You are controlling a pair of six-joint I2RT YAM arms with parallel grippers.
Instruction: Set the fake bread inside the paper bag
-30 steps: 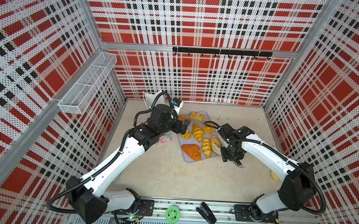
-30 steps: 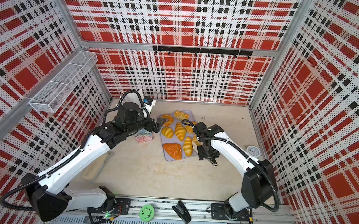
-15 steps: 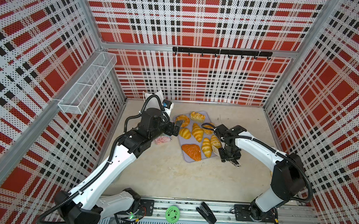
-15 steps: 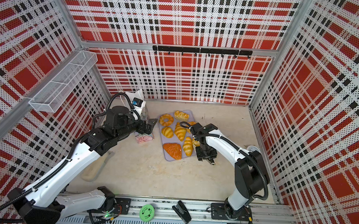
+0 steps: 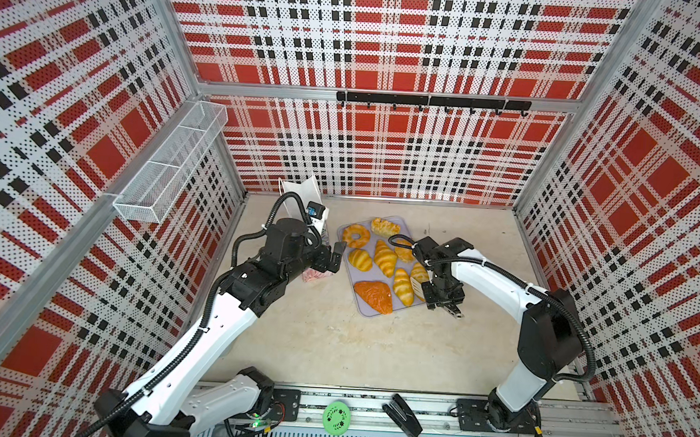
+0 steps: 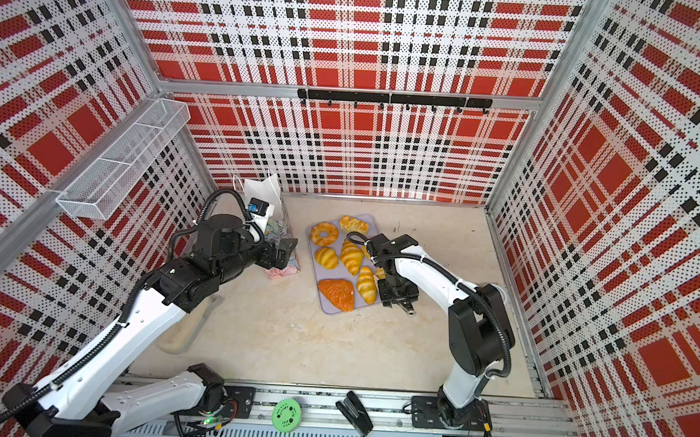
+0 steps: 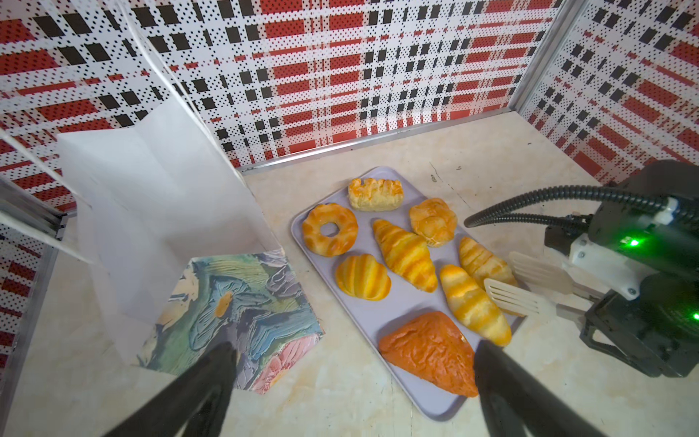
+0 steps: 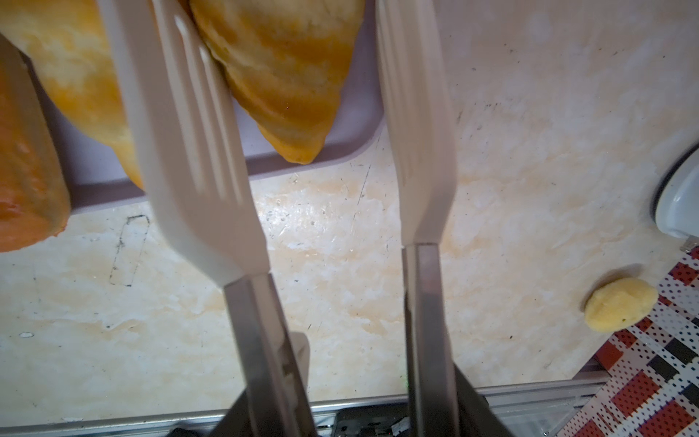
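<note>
Left wrist — paper bag [image 7: 170,212] beside tray [image 7: 393,302]

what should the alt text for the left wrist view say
Eight glossy toy pastries lie on a lilac tray on a beige table, with an open flower-printed paper bag standing beside it. The other arm holds white tongs around a croissant at the tray's edge, and the open left gripper frames the foreground.
</note>
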